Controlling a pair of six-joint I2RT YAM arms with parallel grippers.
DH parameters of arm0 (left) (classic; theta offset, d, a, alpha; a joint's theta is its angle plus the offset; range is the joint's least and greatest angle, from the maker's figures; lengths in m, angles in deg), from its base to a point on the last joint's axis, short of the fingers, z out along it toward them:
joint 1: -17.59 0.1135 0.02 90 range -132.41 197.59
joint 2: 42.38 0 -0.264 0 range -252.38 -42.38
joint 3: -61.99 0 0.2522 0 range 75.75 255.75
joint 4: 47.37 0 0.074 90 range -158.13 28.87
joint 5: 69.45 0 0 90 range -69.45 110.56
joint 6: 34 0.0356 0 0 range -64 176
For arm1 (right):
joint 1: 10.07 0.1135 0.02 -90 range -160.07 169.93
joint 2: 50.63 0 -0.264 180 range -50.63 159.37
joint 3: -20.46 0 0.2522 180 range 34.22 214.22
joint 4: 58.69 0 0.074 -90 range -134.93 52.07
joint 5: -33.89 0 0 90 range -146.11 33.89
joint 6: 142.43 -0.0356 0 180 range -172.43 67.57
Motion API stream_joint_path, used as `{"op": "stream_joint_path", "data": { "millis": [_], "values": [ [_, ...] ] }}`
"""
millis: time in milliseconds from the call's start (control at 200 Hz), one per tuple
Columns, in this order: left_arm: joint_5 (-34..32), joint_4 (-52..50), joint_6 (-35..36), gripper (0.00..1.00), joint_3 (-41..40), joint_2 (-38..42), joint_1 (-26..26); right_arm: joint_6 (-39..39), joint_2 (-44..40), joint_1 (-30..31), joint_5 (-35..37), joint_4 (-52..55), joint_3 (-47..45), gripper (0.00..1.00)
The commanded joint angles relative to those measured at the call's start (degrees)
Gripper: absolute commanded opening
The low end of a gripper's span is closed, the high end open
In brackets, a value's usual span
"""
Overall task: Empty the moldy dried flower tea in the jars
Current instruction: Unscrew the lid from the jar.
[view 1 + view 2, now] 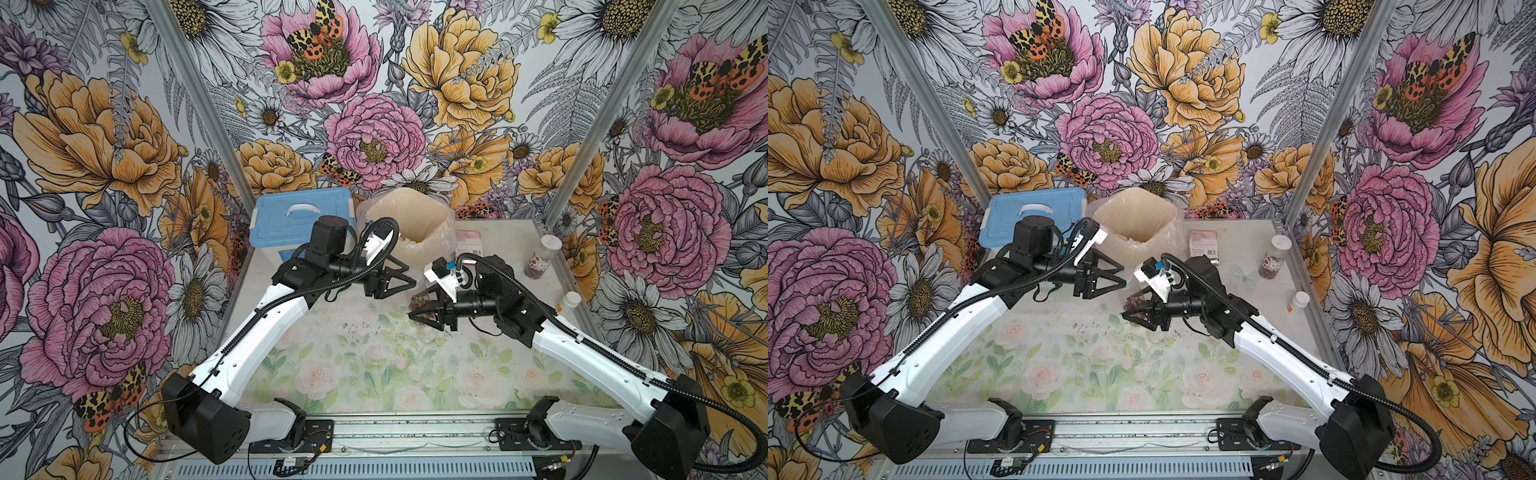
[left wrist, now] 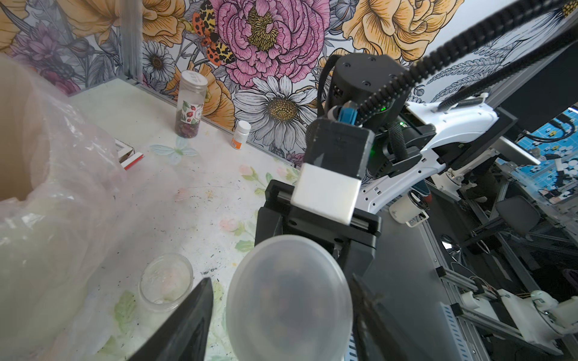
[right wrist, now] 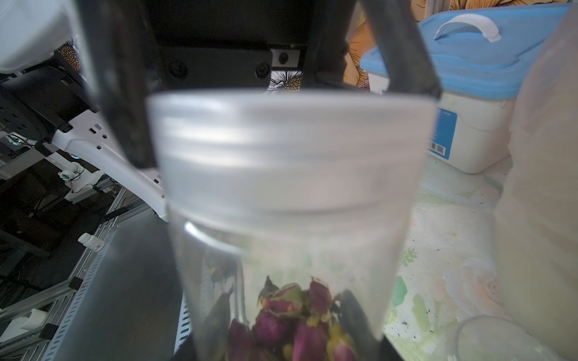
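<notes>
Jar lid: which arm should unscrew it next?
Left. The left tool straddles the lid end-on, not yet gripping, while the right tool clamps the jar of dried rose buds, holding it steady.

Jar [image 3: 281, 250]: clear smooth plastic w/ frosted matt lid [image 3: 291, 140]. Bin liner [image 2: 62, 187], 12 o'clock: thin crinkly glossy film. Fingers [image 2: 187, 322]: matt black plastic. Tabletop [image 1: 353, 365]: smooth, printed.

From here I cannot make out a single word or number. The white storage box [image 3: 469, 140], well back beyond the right fingers, carries a blue sticker [image 3: 443, 131] with a barcode [image 3: 437, 148], but its print is too blurred to read. Far past the left fingers, the labelled jar [image 2: 190, 109] shows only printed red-and-green sprigs. The small bottle [image 2: 241, 135] has an unreadable orange label, and the pink packet [image 1: 1203, 243] has another barcode.
</notes>
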Motion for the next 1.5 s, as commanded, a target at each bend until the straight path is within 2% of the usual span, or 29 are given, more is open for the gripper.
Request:
{"op": "stream_joint_path", "data": {
  "millis": [0, 100, 220, 340, 430, 540, 700, 985, 1366, 1496],
  "values": [
    [-4.09, -0.3, -0.94, 0.62, 1.73, -0.54, -0.68, -0.05, 0.3, 0.27, -0.16, -1.67, 1.93, 0.0],
    [-7.46, -0.26, -2.57, 0.56, 1.83, -0.38, -1.94, -0.13, 0.33, 0.27, 1.64, -1.59, 1.88, 0.0],
    [-16.75, -0.29, -6.64, 0.51, 1.91, 0.05, -4.4, 0.04, -0.11, 0.27, 5.69, -1.58, 1.51, 0.0],
    [-28.27, -0.45, -15.56, 0.46, 2.99, -0.09, -7.18, 0.35, -0.95, 0.31, 13.34, -1.58, 1.0, 0.0],
    [-34.66, -0.44, -20.91, 0.45, 3.89, -0.75, -9.51, 0.19, -1.56, 0.6, 20.01, -1.67, 0.74, 0.0],
    [-41.42, -0.97, -24.8, 0.44, 5.09, -1.98, -11.88, -0.07, -1.98, 1.15, 27.98, -1.61, 1.0, 0.0],
    [-47.92, -1.55, -26.62, 0.42, 6.72, -3.85, -13.43, 0.02, -2.9, 2.11, 35.26, -1.58, 0.68, 0.0],
    [-47.13, -1.5, -27.88, 0.4, 9.53, -4.33, -13.63, 1.41, -2.93, 2.65, 37.99, -1.23, 0.29, 0.0],
    [-40.93, -1.51, -28.41, 0.41, 9.21, -3.66, -10.58, 3.05, -3.41, 2.71, 37.59, -1.15, -0.76, 0.0],
    [-40.66, -1.52, -27.55, 0.41, 8.31, -2.49, -9.06, 3.24, -3.54, 2.73, 36.88, -1.11, -0.87, 0.0]
  ]
}}
